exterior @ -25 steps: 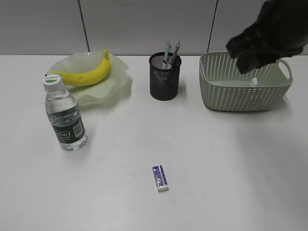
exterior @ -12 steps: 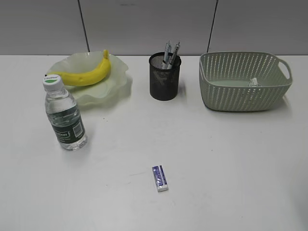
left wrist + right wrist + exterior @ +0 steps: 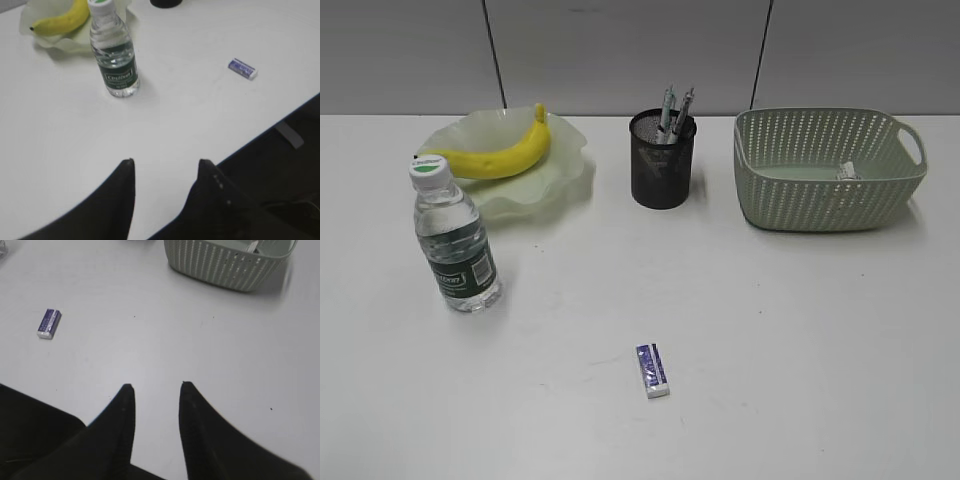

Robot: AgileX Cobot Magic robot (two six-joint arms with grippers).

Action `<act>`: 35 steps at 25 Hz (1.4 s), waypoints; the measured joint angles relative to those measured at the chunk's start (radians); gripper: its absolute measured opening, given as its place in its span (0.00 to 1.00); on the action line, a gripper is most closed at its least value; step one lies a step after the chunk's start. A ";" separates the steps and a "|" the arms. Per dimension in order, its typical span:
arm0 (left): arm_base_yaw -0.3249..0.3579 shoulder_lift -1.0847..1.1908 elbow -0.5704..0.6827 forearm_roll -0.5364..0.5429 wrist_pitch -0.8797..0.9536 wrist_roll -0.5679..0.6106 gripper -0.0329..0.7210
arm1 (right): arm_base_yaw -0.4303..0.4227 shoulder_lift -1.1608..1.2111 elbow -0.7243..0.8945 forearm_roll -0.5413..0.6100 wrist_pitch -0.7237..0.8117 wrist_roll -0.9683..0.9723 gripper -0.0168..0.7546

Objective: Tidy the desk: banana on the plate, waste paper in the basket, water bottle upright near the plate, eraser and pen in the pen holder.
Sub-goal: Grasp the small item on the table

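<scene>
Lone eraser near counter's front edge, nothing around it; both end effectors spread, empty.

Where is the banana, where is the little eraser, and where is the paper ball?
banana (image 3: pixel 498 156): exterior view, on the middle of its yellow body, lying on the plate.
eraser (image 3: pixel 653 370): exterior view, on its purple and white wrapper.
waste paper (image 3: pixel 847 172): exterior view, on the white wad inside the basket.

Eraser alone on open desk; approach seemingly clear all round.
</scene>
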 joint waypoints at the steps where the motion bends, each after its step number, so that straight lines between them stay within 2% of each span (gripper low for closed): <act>1: 0.000 0.037 0.000 -0.005 0.000 0.000 0.45 | 0.000 -0.025 0.001 -0.006 0.000 0.000 0.35; 7: 0.000 0.329 -0.024 -0.052 -0.048 0.000 0.45 | 0.000 -0.071 0.000 -0.013 0.017 -0.020 0.35; 13: 0.000 0.692 -0.082 -0.222 -0.305 0.002 0.45 | 0.000 -0.072 -0.001 -0.013 0.085 -0.063 0.35; 17: -0.005 0.916 -0.143 -0.339 -0.394 0.065 0.45 | 0.000 -0.072 -0.001 -0.013 0.089 -0.073 0.35; 25: -0.115 1.208 -0.314 -0.385 -0.507 0.094 0.45 | 0.000 -0.178 0.010 -0.013 0.116 -0.077 0.35; 31: -0.164 1.354 -0.363 -0.415 -0.572 0.095 0.45 | 0.000 -0.361 0.020 -0.013 0.142 -0.078 0.35; 35: -0.189 1.460 -0.432 -0.469 -0.574 0.087 0.46 | 0.000 -0.381 0.021 -0.012 0.147 -0.082 0.35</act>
